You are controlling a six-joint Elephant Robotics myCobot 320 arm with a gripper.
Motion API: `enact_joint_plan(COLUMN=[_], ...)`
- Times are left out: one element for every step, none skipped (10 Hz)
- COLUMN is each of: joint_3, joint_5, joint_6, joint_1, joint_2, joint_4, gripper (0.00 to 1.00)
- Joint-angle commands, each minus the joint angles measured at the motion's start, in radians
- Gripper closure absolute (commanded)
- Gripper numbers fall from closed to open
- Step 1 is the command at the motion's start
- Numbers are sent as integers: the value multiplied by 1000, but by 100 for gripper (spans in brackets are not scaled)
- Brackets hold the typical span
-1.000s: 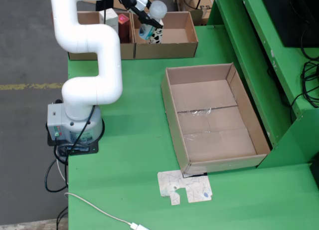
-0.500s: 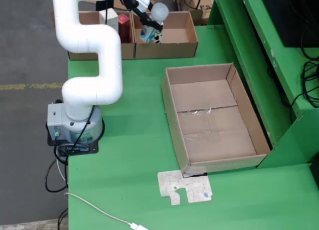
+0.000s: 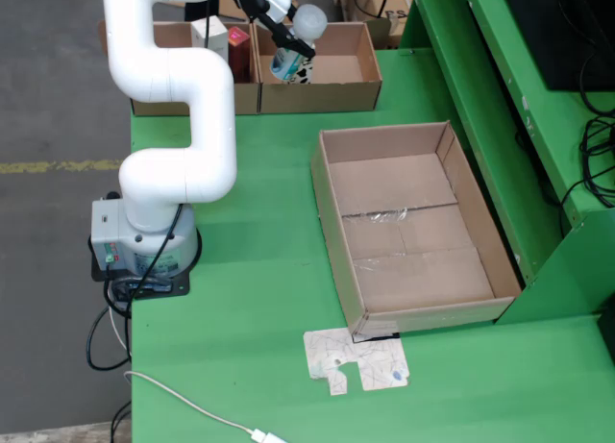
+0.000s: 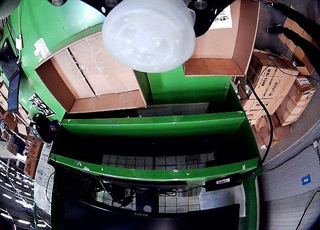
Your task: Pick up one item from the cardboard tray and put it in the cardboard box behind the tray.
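Bottle (image 3: pixel 293 51) gripped in hand (image 3: pixel 279 35) over box (image 3: pixel 346 83).

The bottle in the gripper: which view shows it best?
The view from above: the bottle shows cap, label and side, tilted over the cardboard box. The view that rides on the gripper shows only its white cap.

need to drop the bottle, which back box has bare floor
The gripper holds the bottle over the right back box, whose floor shows bare right of the bottle. The left back box is crowded with cartons. The large tray is bare too.
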Motion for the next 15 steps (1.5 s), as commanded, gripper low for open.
enact_joint_plan(joint_3=[18, 18, 18, 18, 18, 18, 18, 18, 18, 18, 18, 18, 18, 18, 18], joint_5=[-31, -36, -43, -43, -52, -50, -35, -22, -22, -18, -18, -18, -19, -19, -22], joint_6=[-51, -100, -127, -127, -155, -150, -97, -52, -52, -25, -14, -14, -26, -26, -34], joint_1=[6, -5, -2, -2, 3, 7, 1, -3, -3, -2, -2, -2, -8, -8, 0], joint_2=[20, -6, -14, -14, -24, -21, 0, 21, 21, 40, 50, 50, 41, 41, 42], joint_4=[86, 154, 190, 190, 230, 223, 137, 65, 65, 19, -1, -1, 15, 15, 21], gripper=[100, 100, 100, 100, 100, 100, 100, 100, 100, 100, 100, 100, 100, 100, 100])
